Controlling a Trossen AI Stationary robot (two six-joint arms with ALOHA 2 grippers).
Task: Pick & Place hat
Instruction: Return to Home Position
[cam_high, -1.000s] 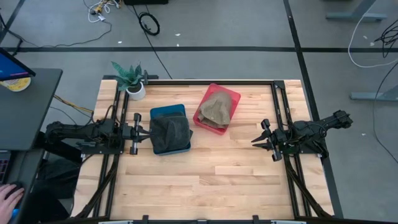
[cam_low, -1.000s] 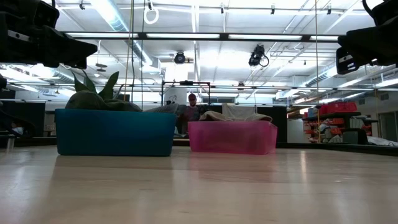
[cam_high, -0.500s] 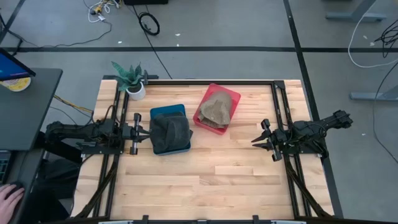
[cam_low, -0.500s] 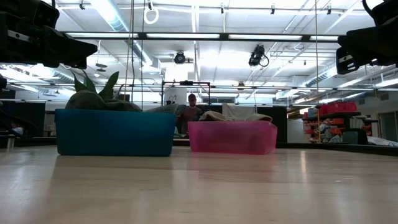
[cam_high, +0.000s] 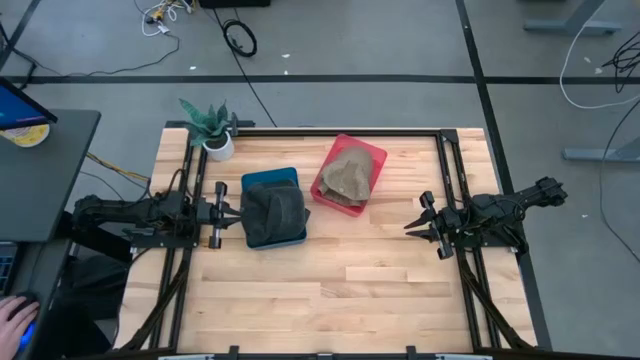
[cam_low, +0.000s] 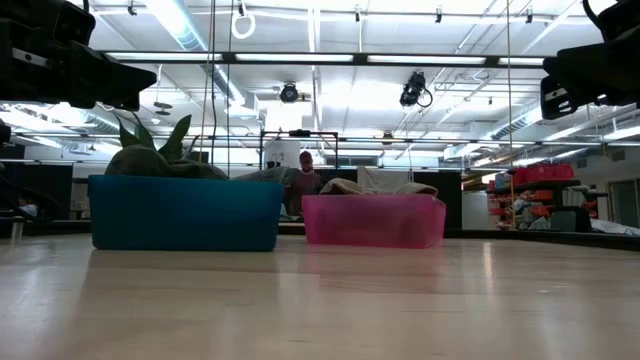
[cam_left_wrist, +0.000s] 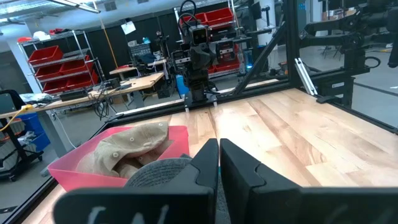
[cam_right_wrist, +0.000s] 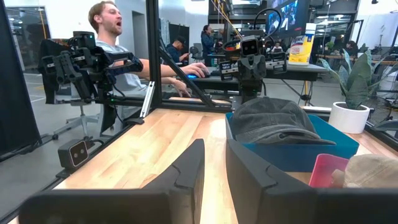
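A dark grey hat (cam_high: 273, 210) lies in the blue bin (cam_high: 270, 180) left of the table's middle; it also shows in the right wrist view as the grey hat (cam_right_wrist: 277, 121). A tan hat (cam_high: 348, 174) lies in the red bin (cam_high: 374, 152) beside it. My left gripper (cam_high: 238, 213) hovers shut at the blue bin's left rim, raised above the bin's height in the low view (cam_low: 110, 85). My right gripper (cam_high: 410, 227) waits near the table's right side, fingers a little open and pointing at the bins, touching nothing.
A potted plant (cam_high: 212, 128) stands at the far left corner of the table. Black frame rails (cam_high: 452, 180) run along both sides. Bare wood (cam_high: 340, 290) lies in front of the bins. A person (cam_right_wrist: 118, 37) sits at a desk beyond the left edge.
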